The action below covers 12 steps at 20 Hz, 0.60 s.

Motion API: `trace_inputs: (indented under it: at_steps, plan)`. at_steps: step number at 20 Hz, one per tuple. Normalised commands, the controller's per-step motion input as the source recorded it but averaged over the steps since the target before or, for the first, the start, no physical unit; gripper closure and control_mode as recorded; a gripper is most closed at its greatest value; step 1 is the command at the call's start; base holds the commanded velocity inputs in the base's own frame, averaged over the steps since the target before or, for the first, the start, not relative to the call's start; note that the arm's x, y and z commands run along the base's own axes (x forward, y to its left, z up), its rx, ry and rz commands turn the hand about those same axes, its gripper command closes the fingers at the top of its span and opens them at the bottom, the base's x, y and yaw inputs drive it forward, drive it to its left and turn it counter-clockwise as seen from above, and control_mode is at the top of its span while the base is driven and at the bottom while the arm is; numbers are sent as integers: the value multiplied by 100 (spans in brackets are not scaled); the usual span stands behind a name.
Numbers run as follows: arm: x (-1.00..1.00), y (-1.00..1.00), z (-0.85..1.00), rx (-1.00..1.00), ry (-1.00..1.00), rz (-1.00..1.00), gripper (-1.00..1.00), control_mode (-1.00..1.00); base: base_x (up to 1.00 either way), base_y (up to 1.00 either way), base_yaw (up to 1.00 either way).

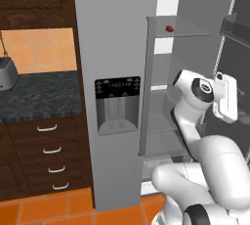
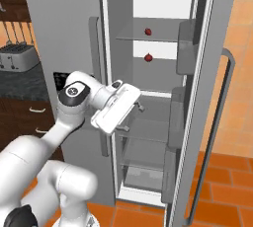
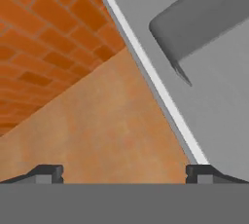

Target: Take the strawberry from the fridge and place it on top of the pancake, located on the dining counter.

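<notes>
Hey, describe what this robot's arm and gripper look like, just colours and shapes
The arm is glossy white with rounded, tube-like links and dark round joint caps ringed in grey. Its hand is a flat white block. The gripper has two small dark grey fingertips. No cables are visible.

One tall grey two-door fridge (image 1: 114,48) holds two tiny dark-red rounded fruits (image 2: 147,32). One grey toaster (image 2: 17,56) sits beside four dark wooden drawers (image 1: 49,155).
</notes>
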Motion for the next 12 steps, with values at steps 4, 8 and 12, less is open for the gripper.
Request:
trace_inputs:
  at_steps: [4,8,12]
  plan:
    - [10,96,-27,40,-62,-20,-100,-100,0,0,0]
    - [51,74,-36,55,-66,-29,-100,-100,0,0,0]
    - [35,87,-12,59,-71,-23,-100,-100,0,0,0]
